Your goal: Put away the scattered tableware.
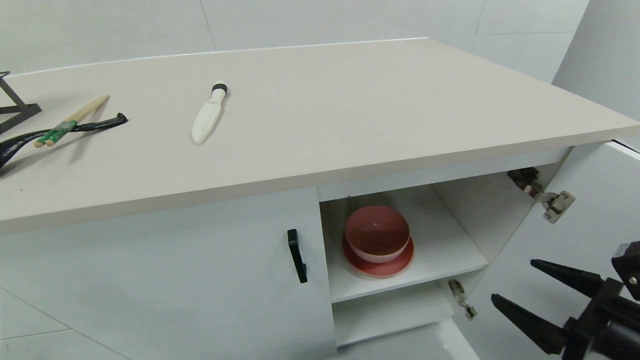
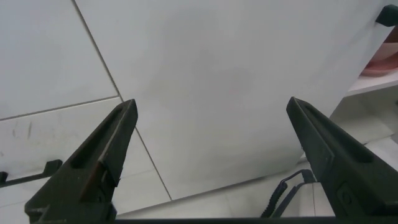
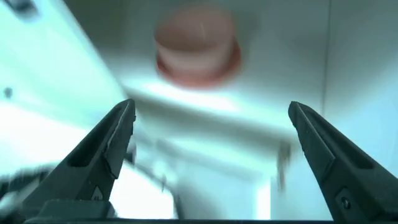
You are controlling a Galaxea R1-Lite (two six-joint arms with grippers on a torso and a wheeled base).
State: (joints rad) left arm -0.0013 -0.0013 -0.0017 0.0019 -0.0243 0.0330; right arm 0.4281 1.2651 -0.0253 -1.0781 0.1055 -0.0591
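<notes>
head view: the counter [image 1: 360, 110] carries loose tableware at its left end. a white knife [image 1: 207, 117] lies flat. farther left, chopsticks [image 1: 70, 122] rest across a black utensil [image 1: 60, 134], touching it. nothing grips them; judged to be the items left to stow.

below is the cabinet. the left door [image 1: 175, 280] is closed, with its handle [image 1: 297, 255] at the inner edge. the right door [image 1: 595, 210] is swung wide on its hinge [image 1: 550, 200], which leaves the shelf [image 1: 450, 250] reachable. a red bowl [image 1: 377, 232] sits on a red plate [image 1: 380, 266] toward the shelf front. stacking them leaves shelf room beside; judged already put away.

the right claw [image 1: 513, 280] is low, in front of the open door. its jaws are well apart, it grips nothing, and its fingers point at the opening.

left wrist view: the left claw [image 2: 210, 107] is spread wide and empty. it faces the closed left door low down, with floor [image 2: 50, 81] to one side. a pink edge shows past the door; bowl or plate, cannot tell.

right wrist view: the right claw looks into the cabinet, fingers wide, nothing between them. bowl and plate lie well beyond the tips, no contact.

judgement: both claws are open and free, and both are well below the counter items. the next pick calls for raising an arm to the knife or chopsticks.
</notes>
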